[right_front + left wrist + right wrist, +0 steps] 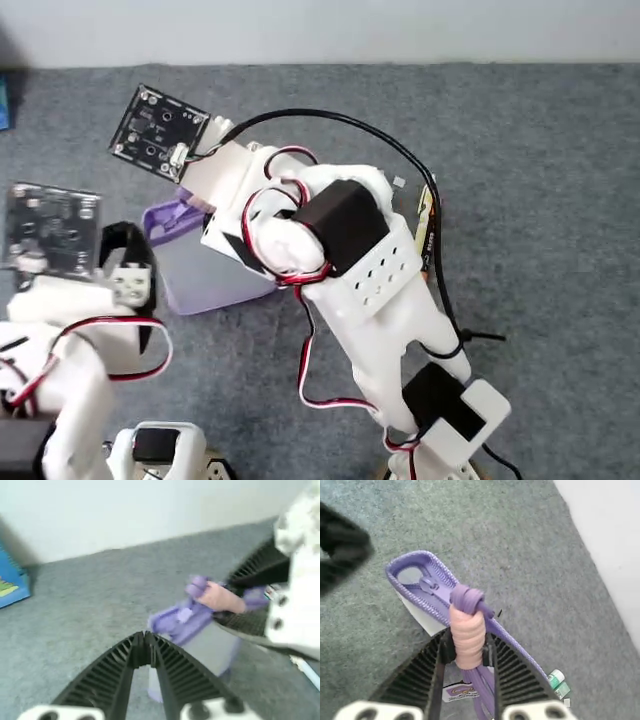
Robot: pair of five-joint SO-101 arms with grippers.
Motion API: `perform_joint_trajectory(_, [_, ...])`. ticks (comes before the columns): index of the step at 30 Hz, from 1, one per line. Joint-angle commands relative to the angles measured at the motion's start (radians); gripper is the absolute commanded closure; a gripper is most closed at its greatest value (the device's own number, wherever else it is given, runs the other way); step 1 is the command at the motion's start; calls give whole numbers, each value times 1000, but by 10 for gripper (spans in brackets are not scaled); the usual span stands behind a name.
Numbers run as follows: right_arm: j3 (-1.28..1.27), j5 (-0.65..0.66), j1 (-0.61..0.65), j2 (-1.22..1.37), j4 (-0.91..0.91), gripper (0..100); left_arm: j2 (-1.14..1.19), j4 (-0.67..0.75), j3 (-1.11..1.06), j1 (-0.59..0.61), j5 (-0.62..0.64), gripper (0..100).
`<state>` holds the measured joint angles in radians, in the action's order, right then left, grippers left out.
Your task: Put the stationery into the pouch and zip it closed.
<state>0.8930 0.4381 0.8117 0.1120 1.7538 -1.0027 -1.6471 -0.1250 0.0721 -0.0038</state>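
The pouch (205, 265) is pale with a purple zip edge (420, 577) and lies on the grey mat under the right arm. My right gripper (466, 641) is shut on the pink zipper pull (467, 627), which has a purple knotted cord on top. The zip slider (428, 585) sits near the pouch's end. My left gripper (146, 641) is shut on nothing, a short way from the pouch (200, 630), and it shows beside the pouch's left edge (128, 262). Pens (428, 225) lie on the mat, partly hidden by the right arm. A green-capped item (555, 680) lies past the pouch.
A blue box (10, 587) stands at the far left by the white wall. The right arm (370, 290) and its black cable (440, 290) cross the middle of the mat. Open mat stretches to the right (560, 200).
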Motion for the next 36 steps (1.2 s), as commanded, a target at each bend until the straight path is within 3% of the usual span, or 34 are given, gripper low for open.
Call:
perform_joint_trajectory(1, [-32, -14, 7, -19, 42, 989, 5, -23, 41, 95, 12, 985])
perform_joint_trajectory(6, [-86, -14, 27, -38, 42, 989, 5, -74, 64, 112, 32, 981])
perform_joint_trajectory(11, [-118, -32, 30, -65, 42, 989, 9, -106, 139, 112, 216, 896])
perform_joint_trajectory(15, [-161, -92, 28, -85, 42, 989, 29, -107, 142, 107, 310, 893])
perform_joint_trajectory(26, [-215, -100, 38, -96, 31, 989, 150, -106, 139, -26, 322, 893])
perform_joint_trajectory(36, [-215, -94, 12, -99, 7, 989, 149, -109, 96, -32, 322, 892])
